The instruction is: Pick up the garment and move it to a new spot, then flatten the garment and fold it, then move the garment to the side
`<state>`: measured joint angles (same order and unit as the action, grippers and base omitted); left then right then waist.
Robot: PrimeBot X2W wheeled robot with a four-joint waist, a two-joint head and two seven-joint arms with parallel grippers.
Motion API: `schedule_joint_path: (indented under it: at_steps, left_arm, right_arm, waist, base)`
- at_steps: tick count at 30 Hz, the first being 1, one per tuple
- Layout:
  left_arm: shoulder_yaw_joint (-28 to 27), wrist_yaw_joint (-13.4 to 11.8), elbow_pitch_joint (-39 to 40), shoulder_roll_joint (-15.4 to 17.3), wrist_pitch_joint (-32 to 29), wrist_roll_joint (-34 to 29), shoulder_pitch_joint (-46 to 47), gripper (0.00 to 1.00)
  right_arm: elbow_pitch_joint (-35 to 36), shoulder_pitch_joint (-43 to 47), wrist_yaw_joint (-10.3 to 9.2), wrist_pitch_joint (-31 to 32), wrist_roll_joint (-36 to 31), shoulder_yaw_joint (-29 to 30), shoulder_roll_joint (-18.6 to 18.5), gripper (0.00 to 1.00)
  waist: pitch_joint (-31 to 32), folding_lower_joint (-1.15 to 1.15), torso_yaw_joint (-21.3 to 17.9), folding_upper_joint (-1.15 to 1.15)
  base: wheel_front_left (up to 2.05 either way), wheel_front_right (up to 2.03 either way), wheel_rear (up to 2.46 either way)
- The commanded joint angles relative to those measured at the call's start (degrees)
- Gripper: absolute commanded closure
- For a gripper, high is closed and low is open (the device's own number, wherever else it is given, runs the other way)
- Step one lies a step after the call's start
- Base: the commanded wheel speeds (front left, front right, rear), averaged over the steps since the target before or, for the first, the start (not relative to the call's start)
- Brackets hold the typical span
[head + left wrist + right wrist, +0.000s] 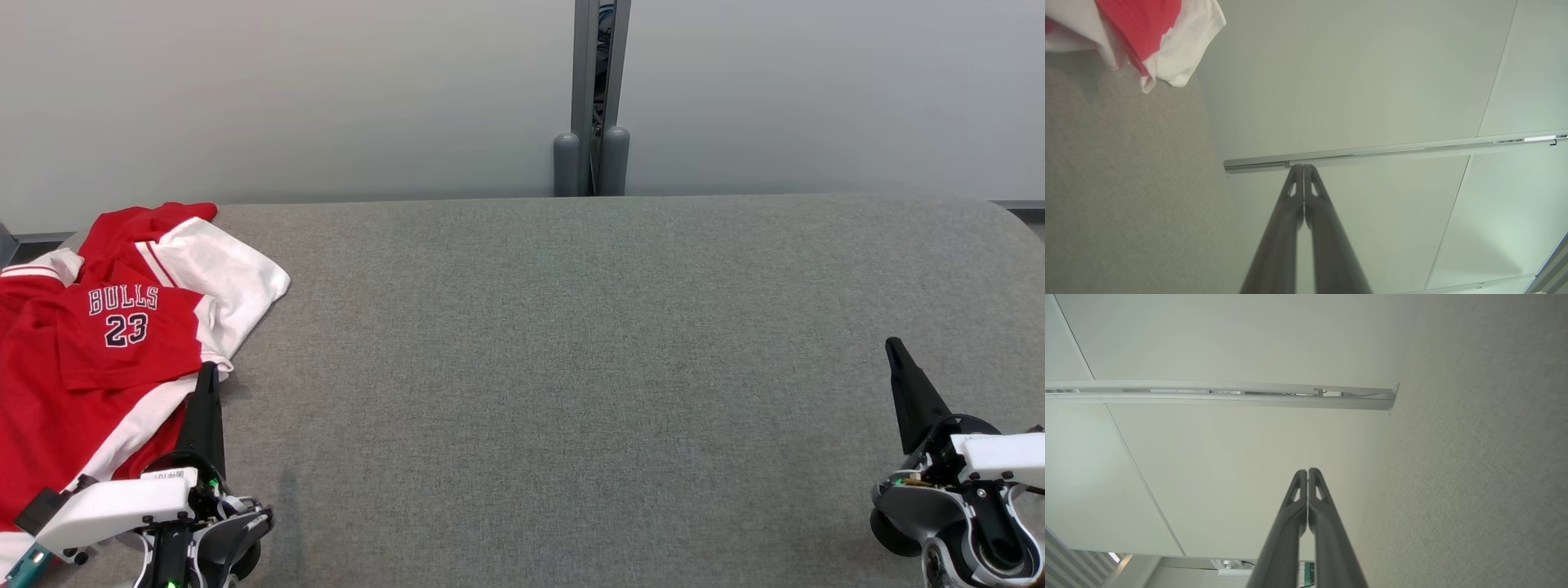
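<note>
Garment [98, 343]: red/white jersey, crumpled, lies at left end of grey table [571, 367].
L gripper [208, 369]: jaws clenched tip to tip, empty. In head view the tips sit just beside garment's right hem. In left wrist view the fabric lies off to one side, apart from the tips.
R gripper [895, 343]: jaws clenched, empty, near table's right end, well apart from garment.

Head cam: high, faces fwd + down across grey table [571, 367] to partition wall [326, 98]; mid range. L wrist cam: low, close to table, rolled sideways, sights along L gripper [1303, 167] at wall; table on its left. R wrist cam: mirror setup along R gripper [1307, 471]; table on its right. Shared by all: table, wall, panel joint post [581, 82]. Head + L wrist share Bulls jersey [122, 343] edge.
</note>
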<state>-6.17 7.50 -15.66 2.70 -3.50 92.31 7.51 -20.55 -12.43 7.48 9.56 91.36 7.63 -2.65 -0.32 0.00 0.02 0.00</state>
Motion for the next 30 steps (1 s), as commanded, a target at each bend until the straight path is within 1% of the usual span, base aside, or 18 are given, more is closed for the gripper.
schedule_joint_path:
  at_steps: [1, 22, 23, 26, 30]
  left_arm:
    - [-0.03, 0.32, 0.01, 0.18, -0.03, -0.01, 0.91, 1.0]
    - [-0.03, 0.32, 0.01, 0.18, -0.03, -0.02, 0.92, 1.0]
    - [0.03, -0.01, -0.13, -0.01, 0.04, -0.02, -0.09, 0.0]
    - [0.14, -0.09, -1.82, -0.67, 0.01, 0.0, -1.83, 0.0]
    - [1.41, -0.08, -1.08, -0.61, 1.05, -0.46, -2.04, 0.0]
  right_arm:
    - [0.11, -0.42, 0.03, 0.15, 0.3, 0.17, -0.49, 1.0]
    - [0.11, -0.42, 0.03, 0.15, 0.3, 0.17, -0.49, 1.0]
    - [-0.13, 0.12, 0.01, -0.06, -0.01, -0.06, 0.05, 0.0]
    - [-1.72, 1.97, -0.05, -0.01, -0.02, -0.3, 0.83, 0.0]
    - [-0.7, 2.51, -0.05, -1.4, -0.29, -1.4, 0.76, 0.0]
  waist:
    - [0.0, 0.0, 0.0, 0.0]
    - [0.0, 0.0, 0.0, 0.0]
    - [0.0, 0.0, 0.0, 0.0]
    - [0.0, 0.0, 0.0, 0.0]
    - [0.0, 0.0, 0.0, 0.0]
  base:
    - [0.0, 0.0, 0.0]
    - [0.0, 0.0, 0.0]
    - [0.0, 0.0, 0.0]
    - [0.0, 0.0, 0.0]
    - [0.0, 0.0, 0.0]
